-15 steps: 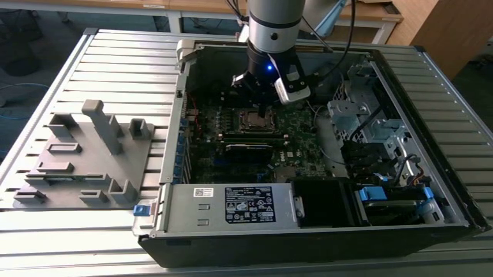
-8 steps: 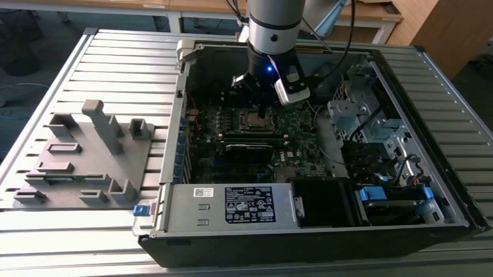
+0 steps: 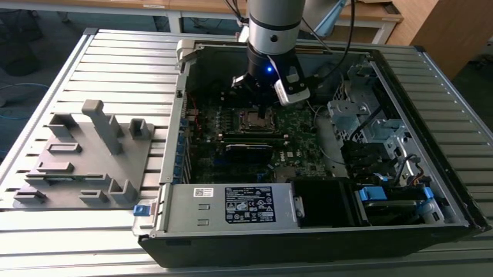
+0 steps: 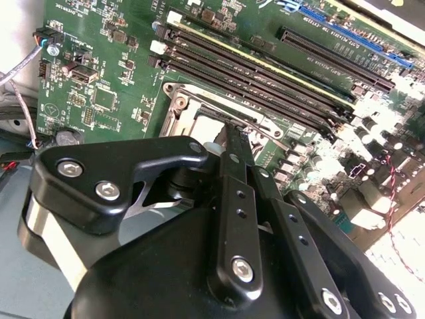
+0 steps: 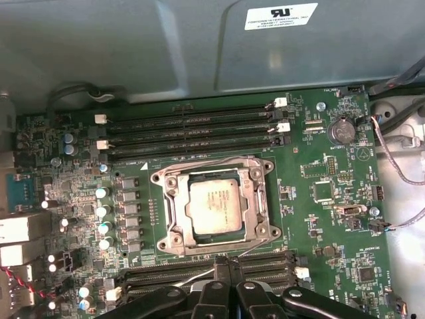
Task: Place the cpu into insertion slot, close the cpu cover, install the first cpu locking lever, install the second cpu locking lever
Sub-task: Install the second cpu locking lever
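On the exterior view's left, a grey plastic fixture (image 3: 81, 156) with upright posts lies on the slatted metal table (image 3: 46, 242), beside the open computer case (image 3: 308, 231). Inside the case, the green motherboard (image 3: 297, 153) carries the insertion slot (image 3: 256, 120) near its middle, with the arm's gripper (image 3: 258, 92) hanging just above and behind it.

In the first wrist view, the cpu (image 5: 214, 205) sits flat in the insertion slot (image 5: 174, 199), its dull silver top showing through the square window of the cpu cover (image 5: 257, 199), which lies down over it. Long black memory slots (image 5: 192, 129) run along both sides of the socket. A thin wire locking lever (image 5: 249, 249) runs along the socket edge nearest the gripper.

The gripper (image 5: 229, 266) has its two black fingers (image 5: 219, 289) drawn together with no gap visible between them, and their tips reach the socket's near edge at that lever. In the second wrist view, the fingers (image 4: 236, 193) likewise stand together, tips (image 4: 232, 133) at the socket frame (image 4: 179, 109).
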Robot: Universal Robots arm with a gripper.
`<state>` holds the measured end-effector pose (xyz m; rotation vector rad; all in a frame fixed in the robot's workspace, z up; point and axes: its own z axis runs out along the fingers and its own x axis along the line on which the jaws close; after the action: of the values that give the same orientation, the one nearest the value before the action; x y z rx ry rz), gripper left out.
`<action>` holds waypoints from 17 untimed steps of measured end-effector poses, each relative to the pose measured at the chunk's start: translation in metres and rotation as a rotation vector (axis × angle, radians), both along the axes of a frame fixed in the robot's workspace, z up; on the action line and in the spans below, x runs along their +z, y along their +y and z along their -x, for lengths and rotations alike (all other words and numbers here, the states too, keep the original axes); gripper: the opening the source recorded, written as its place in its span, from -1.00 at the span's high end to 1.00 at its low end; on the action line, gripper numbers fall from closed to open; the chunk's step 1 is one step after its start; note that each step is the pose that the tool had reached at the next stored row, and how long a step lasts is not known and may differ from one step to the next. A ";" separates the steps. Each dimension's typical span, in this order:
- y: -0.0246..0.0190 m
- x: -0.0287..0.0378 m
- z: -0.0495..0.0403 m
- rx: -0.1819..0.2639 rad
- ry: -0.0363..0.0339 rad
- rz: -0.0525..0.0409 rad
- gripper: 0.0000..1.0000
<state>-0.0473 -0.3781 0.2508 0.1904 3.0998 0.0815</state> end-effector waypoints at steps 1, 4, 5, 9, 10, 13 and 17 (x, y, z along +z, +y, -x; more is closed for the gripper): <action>0.0000 -0.0004 0.0000 0.000 0.0000 0.0000 0.80; -0.0001 -0.0009 0.0000 0.000 0.0004 0.0007 0.80; -0.0001 -0.0010 0.0000 0.000 0.0004 0.0006 0.80; 0.0000 -0.0023 0.0002 0.000 0.0001 0.0002 0.80; 0.0000 -0.0026 0.0005 0.000 0.0001 0.0004 0.80; 0.0000 -0.0041 0.0017 0.000 0.0002 0.0003 0.80; -0.0006 -0.0050 0.0019 0.000 0.0002 0.0004 0.80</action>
<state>-0.0492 -0.3787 0.2459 0.1903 3.1001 0.0808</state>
